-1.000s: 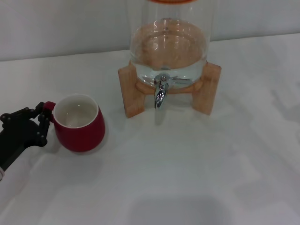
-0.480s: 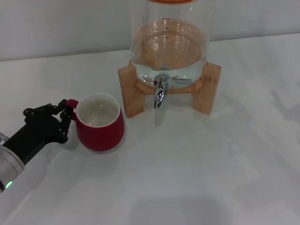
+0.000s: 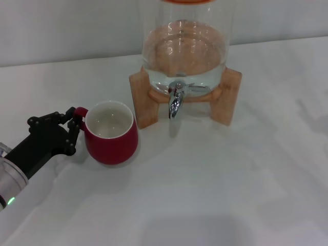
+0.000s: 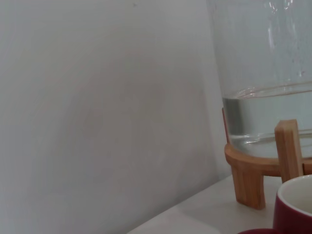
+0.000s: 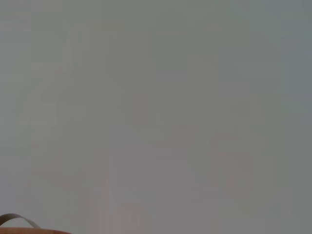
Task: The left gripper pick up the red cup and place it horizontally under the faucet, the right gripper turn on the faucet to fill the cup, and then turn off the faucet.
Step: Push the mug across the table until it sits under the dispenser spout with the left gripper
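Left pincer: the left gripper [image 3: 72, 132] sits at the left of the head view, its black fingers pinching the small loop handle of the red cup [image 3: 110, 135].
Red cup: upright on the tabletop [image 3: 215, 189], left of centre, mouth up and empty, white inside; its rim also shows at the lower right of the left wrist view [image 4: 295, 204].
Faucet: the chrome faucet [image 3: 175, 101] hangs at upper centre from the glass dispenser [image 3: 184, 46], between the legs of the wooden stand [image 3: 141, 100]; no stream is visible, so it looks shut.
Right pincer: not visible in any view; its wrist camera sees a blank wall and, at the lower left, a bit of the dispenser's orange lid, so I cannot tell how its fingers stand.
Done: the cup appears grasped and is near the stand.
Left: by my reading, the cup is not yet under the spout, which is to its right and further up the frame; then filling, then closing the lever.
Edges: the stand's left leg is just beside the cup's upper right side and could be clipped on a straight sideways move.
Open room: bare tabletop fills the lower and right parts of the head view, leaving free space to swing the cup around in front of the stand.
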Action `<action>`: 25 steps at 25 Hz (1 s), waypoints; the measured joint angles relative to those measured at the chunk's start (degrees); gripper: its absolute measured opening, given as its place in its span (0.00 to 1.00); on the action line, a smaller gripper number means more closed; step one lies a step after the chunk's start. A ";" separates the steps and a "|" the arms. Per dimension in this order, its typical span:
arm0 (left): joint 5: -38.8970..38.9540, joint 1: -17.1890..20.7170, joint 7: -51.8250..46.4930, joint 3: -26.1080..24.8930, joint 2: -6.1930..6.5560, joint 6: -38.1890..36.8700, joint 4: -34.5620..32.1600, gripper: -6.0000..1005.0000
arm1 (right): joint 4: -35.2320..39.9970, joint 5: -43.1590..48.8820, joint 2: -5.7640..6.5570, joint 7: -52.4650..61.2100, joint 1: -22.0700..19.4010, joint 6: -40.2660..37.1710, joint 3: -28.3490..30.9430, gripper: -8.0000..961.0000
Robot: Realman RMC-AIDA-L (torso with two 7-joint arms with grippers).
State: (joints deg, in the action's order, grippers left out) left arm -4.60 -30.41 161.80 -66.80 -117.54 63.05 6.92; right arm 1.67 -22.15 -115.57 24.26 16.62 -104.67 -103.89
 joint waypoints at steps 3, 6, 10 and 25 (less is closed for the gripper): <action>-0.05 0.00 0.00 0.00 -0.09 0.08 0.19 0.11 | 0.00 0.00 0.00 0.00 0.02 0.00 0.00 0.89; -0.09 0.16 0.00 0.00 -0.27 0.13 0.68 0.11 | 0.00 0.00 0.00 0.00 0.09 0.00 0.00 0.89; -0.85 0.31 0.00 0.00 -0.79 0.14 0.89 0.11 | 0.00 0.00 0.00 0.00 0.15 0.00 0.00 0.89; -2.17 0.33 0.08 0.00 -1.35 -0.24 2.92 0.11 | 0.00 0.00 0.00 -0.12 0.43 0.08 0.00 0.89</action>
State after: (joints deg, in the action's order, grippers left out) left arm -6.78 -30.08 161.88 -66.80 -118.89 62.81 9.84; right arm 1.67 -22.15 -115.58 24.15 17.05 -104.59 -103.89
